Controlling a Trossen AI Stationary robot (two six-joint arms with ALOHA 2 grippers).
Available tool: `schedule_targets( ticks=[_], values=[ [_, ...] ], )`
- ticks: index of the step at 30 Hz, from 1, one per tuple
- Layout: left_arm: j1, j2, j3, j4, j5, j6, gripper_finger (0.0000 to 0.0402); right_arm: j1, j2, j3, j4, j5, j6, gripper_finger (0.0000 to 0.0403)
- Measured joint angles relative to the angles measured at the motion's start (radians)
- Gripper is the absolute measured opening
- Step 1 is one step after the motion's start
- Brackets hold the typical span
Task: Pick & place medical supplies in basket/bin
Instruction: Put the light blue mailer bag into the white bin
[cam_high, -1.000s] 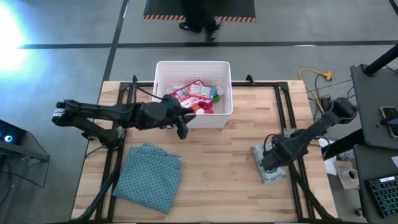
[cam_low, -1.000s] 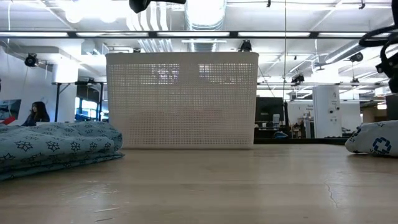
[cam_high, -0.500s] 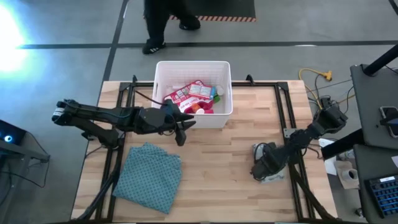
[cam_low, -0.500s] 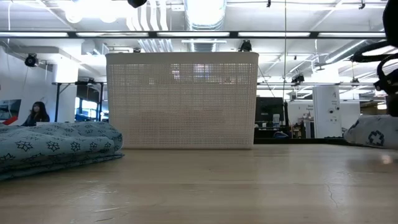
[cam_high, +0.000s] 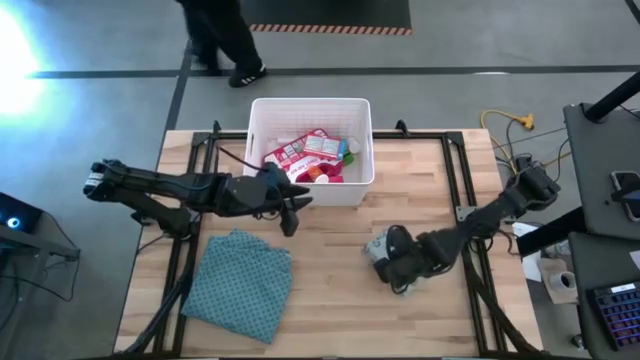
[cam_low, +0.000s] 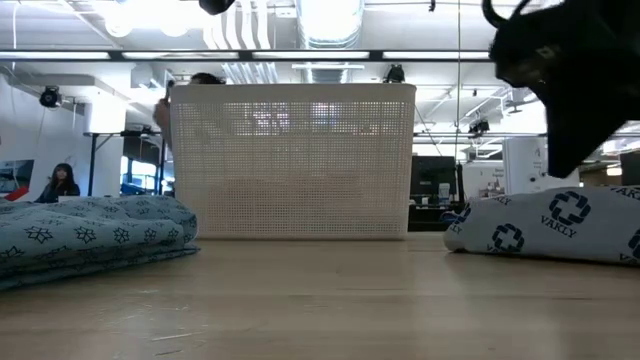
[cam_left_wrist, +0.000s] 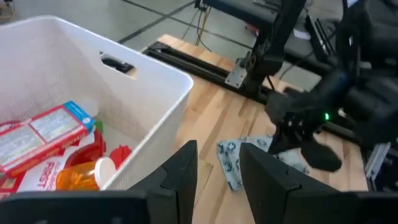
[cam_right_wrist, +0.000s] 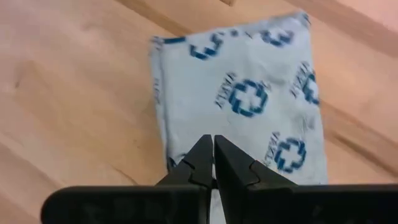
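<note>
From above, I see the white bin (cam_high: 311, 150) at the far middle of the table (cam_high: 340, 310), already holding several supplies: a red-and-white case (cam_high: 300, 152), a red-blue-white box (cam_high: 321, 144) and a green-capped bottle (cam_high: 351, 149); the one piece outside it is the pale soft pack (cam_high: 379, 246), lying on the bare wood well apart from the bin, toward my right arm's side; the right gripper (cam_high: 395, 265) sits low over that pack, which I read as working it toward the bin; the left gripper (cam_high: 291, 213) hangs just in front of the bin's near wall, carrying nothing, and the patterned cloth (cam_high: 240, 283) lies at the near left, out of the way.

At table height, the pack (cam_low: 545, 228) rests flat on the wood to the right of the bin (cam_low: 292, 160), with a dark arm above it; a person (cam_low: 60, 183) sits far off in the room.

From the left wrist, my two fingers (cam_left_wrist: 180, 177) stand a little apart with nothing between them; the bin's corner (cam_left_wrist: 163, 93) is close, the orange and red items lie inside, and the pack (cam_left_wrist: 236, 162) shows beyond.

From the right wrist, my fingers (cam_right_wrist: 202, 163) are pressed together over the pack; whether they pinch the fabric or merely push on it I cannot tell; a firm hold is needed before lifting, since a soft pack will sag.
</note>
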Motion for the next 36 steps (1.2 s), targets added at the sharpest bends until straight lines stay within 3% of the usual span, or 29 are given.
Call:
schedule_targets(
  ticks=[7, 17, 22, 30, 36],
  values=[
    [-0.014, 0.000, 0.000, -0.104, -0.002, -0.074, 0.0102, -0.079, -0.032, 0.001, 0.016, -0.030, -0.141, 0.0009],
    [-0.110, -0.002, 0.000, -0.167, 0.001, -0.174, 0.0102, -0.206, -0.057, -0.040, 0.033, -0.327, -0.379, 0.0009],
    [-0.168, -0.002, 0.000, -0.230, 0.004, -0.259, 0.0102, -0.236, -0.057, -0.058, 0.006, -0.426, -0.441, 0.0009],
    [-0.271, -0.002, -0.026, -0.286, 0.004, -0.442, 0.0102, -0.232, -0.052, -0.107, -0.163, -0.425, -0.461, 0.0009],
    [-0.326, 0.000, -0.112, -0.285, 0.003, -0.638, 0.0102, -0.233, -0.051, -0.195, -0.135, -0.398, -0.458, 0.0009]
  ],
)
